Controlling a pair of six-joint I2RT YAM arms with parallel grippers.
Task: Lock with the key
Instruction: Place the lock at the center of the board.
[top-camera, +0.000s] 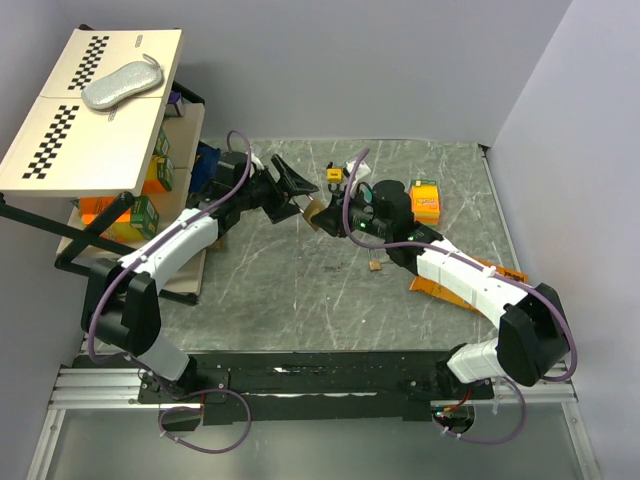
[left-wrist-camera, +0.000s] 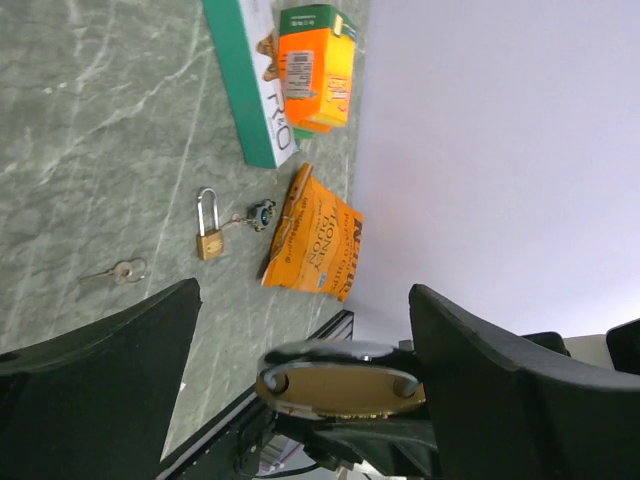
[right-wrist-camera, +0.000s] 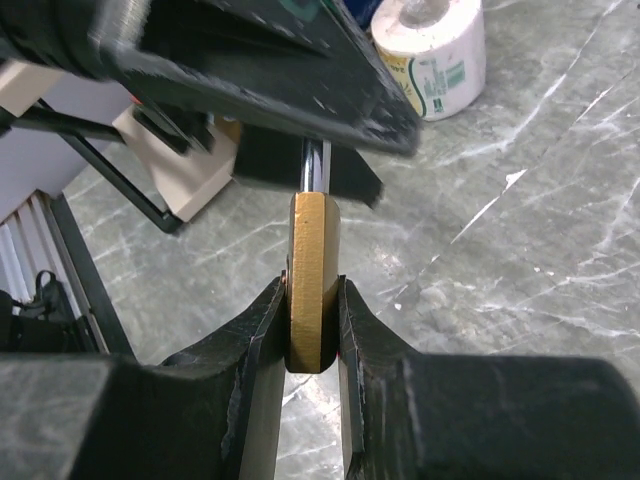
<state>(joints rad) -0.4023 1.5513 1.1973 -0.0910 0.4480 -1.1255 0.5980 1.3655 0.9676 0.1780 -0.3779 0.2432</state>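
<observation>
**Padlock held ready as the open arm closes in.** Above the marbled worktop (left-wrist-camera: 80, 120), a brass padlock (right-wrist-camera: 312, 250) sits clenched by its broad faces in the jaws of the right gripper (right-wrist-camera: 313, 310). Its steel shackle (right-wrist-camera: 314, 165) points toward the left gripper (left-wrist-camera: 305, 300). That gripper's jaws stand released, spread wide on either side of the lock's upper end, with nothing between them gripped.

A loose key (left-wrist-camera: 120, 271) lies flat on the worktop near a smaller padlock (left-wrist-camera: 208, 238), well apart from both arms. Whether it fits the held lock cannot be told. No key shows in the held lock, its keyhole is hidden in every view, and it is unclear whether the shackle is seated or sprung.

The right arm appears to be serving as a vice while the left lines up on the shackle. Done well, the clamp stays firm and low on the body, leaving the shackle and keyway free. The left jaws should centre over the shackle before closing and press straight along its legs, since a sideways push could twist the lock in that narrow grip. The key, once fetched, is best pinched by its head with the blade left clear.
</observation>
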